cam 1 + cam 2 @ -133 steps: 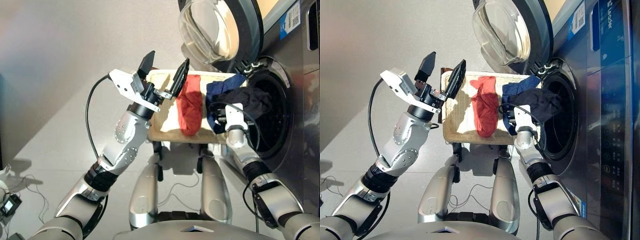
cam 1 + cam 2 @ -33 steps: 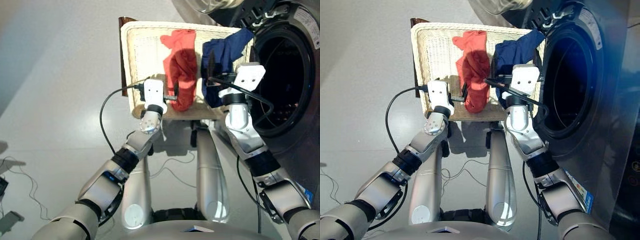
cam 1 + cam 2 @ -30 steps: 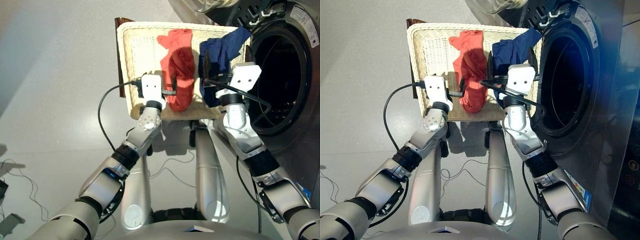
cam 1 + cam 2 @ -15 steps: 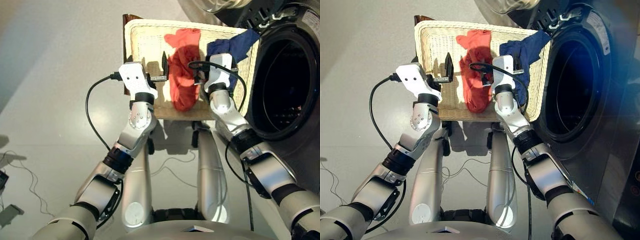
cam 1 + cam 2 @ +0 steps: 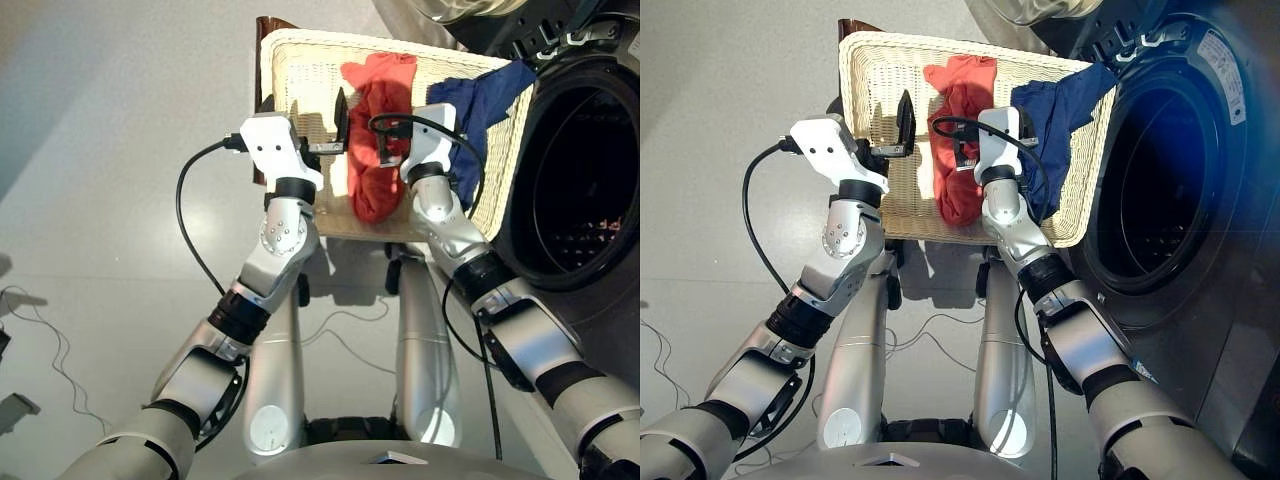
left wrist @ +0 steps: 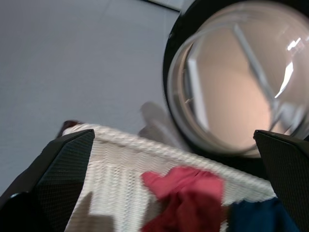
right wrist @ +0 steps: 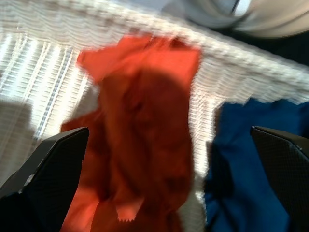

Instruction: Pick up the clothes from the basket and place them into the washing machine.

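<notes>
Both claws are spread wide and empty. Right claw (image 5: 962, 150) hovers over the coral-red garment (image 5: 958, 140) in the basket (image 5: 872, 75). Left claw (image 5: 320, 118) hangs beside it.

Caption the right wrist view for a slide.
Open right gripper over the red garment, navy garment beside it in the basket.
</notes>
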`<state>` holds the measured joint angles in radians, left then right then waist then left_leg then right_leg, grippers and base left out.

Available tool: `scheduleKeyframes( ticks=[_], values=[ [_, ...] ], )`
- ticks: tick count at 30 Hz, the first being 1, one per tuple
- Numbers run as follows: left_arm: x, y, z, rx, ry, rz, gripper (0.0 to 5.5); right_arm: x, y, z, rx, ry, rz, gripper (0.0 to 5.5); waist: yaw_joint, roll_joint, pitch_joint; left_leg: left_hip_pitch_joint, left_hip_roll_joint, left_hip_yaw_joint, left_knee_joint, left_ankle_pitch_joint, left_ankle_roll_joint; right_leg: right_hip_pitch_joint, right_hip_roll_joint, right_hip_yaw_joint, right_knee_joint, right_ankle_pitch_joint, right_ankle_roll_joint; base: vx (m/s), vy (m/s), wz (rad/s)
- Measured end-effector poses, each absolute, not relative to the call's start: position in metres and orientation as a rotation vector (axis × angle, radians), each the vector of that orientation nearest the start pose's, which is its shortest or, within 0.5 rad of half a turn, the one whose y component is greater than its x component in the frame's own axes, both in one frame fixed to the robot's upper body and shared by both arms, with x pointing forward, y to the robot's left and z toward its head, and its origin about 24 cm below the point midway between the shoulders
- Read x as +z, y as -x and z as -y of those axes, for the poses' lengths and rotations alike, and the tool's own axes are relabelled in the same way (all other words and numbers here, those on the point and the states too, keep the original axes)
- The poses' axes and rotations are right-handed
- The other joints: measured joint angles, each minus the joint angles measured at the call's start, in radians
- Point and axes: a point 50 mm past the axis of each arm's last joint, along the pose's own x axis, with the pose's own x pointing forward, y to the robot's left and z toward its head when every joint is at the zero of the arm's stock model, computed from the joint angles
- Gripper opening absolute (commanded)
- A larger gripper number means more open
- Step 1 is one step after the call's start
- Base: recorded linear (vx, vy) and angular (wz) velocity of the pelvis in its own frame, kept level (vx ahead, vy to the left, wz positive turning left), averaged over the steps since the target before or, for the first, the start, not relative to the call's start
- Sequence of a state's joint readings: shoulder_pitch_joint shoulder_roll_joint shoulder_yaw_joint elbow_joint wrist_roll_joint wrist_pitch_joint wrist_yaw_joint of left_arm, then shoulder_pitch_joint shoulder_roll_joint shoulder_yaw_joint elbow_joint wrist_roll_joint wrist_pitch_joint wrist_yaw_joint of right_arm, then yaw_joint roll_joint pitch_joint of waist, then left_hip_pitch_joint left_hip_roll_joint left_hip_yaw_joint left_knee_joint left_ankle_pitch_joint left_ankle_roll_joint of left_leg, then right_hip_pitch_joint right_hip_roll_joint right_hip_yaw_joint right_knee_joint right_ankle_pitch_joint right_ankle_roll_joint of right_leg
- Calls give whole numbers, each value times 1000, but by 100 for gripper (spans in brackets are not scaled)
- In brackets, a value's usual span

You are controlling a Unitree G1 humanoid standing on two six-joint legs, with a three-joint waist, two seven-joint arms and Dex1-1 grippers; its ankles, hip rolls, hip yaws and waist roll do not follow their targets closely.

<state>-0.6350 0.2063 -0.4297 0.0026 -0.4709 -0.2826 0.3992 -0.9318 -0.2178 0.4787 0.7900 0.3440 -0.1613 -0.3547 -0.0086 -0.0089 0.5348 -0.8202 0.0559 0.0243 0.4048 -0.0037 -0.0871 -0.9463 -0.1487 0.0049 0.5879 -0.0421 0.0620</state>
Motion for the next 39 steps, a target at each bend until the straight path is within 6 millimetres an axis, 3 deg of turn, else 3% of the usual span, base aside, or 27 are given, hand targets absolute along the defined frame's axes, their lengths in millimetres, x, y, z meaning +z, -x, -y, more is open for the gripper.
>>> scheduleKeyframes(
  ticks=[6, 10, 18, 32, 33, 34, 39],
  values=[
    [226, -295, -54, -315, 430, 667, 550, 137, -404, 78, 29, 176, 70, 550, 19, 1, 0, -39, -2, -8, 22, 2, -4, -32, -2, -1, 20, -5, -3, 0, 0, 0],
    [237, -292, -48, -358, 451, 699, 550, 130, -407, 93, -13, 195, 18, 550, 33, 3, 0, -73, -4, -13, 63, -2, -3, -60, -11, -6, 71, -27, -5, -5, -17, 139],
    [247, -286, -45, -386, 470, 740, 550, 142, -416, 105, -71, 186, 1, 550, 64, 15, 0, -151, -4, -24, 124, -14, -10, -141, -19, -6, 147, -50, -14, 0, 0, 0],
    [259, -276, -47, -406, 496, 801, 550, 155, -421, 115, -122, 104, 3, 550, 65, 32, -1, -190, -4, -25, 144, -16, -15, -183, -22, -5, 178, -60, -23, 0, 0, 0],
    [259, -276, -48, -406, 494, 801, 550, 156, -421, 114, -121, 99, 5, 220, 65, 33, -1, -190, -4, -25, 144, -17, -16, -184, -22, -6, 179, -61, -24, 0, 0, 0],
    [259, -276, -48, -405, 489, 802, 550, 157, -421, 114, -118, 90, 3, 0, 65, 34, -1, -190, -4, -25, 144, -17, -16, -184, -22, -6, 180, -61, -24, 0, 0, 0],
    [260, -275, -49, -409, 495, 806, 550, 163, -422, 106, -86, 71, 21, 0, 68, 45, -1, -199, -4, -24, 145, -15, -13, -193, -22, -6, 179, -61, -23, 0, 0, 0]
  ],
)
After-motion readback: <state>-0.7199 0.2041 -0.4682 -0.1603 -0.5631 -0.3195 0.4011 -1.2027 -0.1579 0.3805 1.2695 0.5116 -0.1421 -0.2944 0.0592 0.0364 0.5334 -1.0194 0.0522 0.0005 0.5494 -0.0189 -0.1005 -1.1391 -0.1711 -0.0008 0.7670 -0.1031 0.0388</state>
